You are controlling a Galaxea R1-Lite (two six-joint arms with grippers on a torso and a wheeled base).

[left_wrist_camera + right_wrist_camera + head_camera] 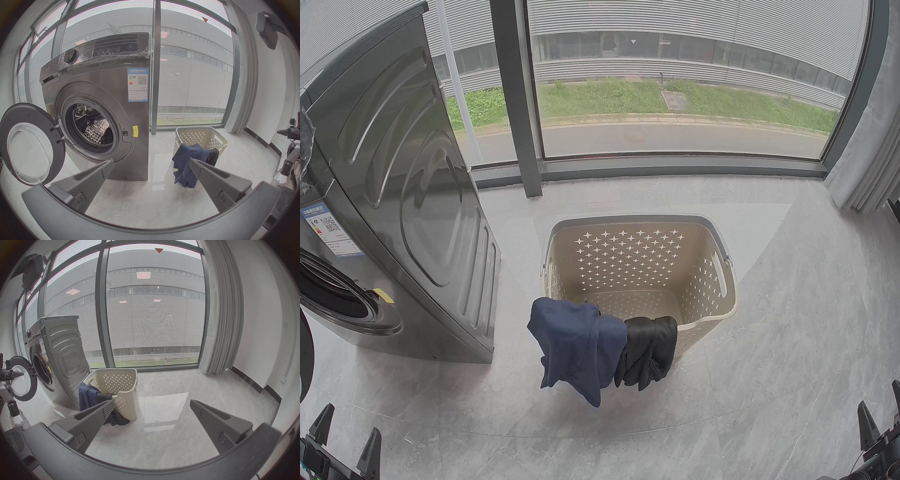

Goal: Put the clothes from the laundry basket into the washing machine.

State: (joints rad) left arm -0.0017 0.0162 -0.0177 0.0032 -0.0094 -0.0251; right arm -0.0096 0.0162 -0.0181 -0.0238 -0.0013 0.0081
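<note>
- Left pincer [351, 420]: near left corner, high above the floor [800, 281], fingers spread apart, nothing between them.
- Washer [412, 187]: grey, at left by the window [675, 94], round door [31, 143] swung open, drum [90, 125] exposed.
- Basket [631, 256]: beige, on the floor right of the washer, apart from it.
- Blue garment [575, 344]: draped over the basket's near rim, hanging outside.
- Black garment [650, 353]: just right of the blue, touching it, over the same rim.
- Right pincer [879, 397]: near right corner, fingers spread apart, holding nothing.
</note>
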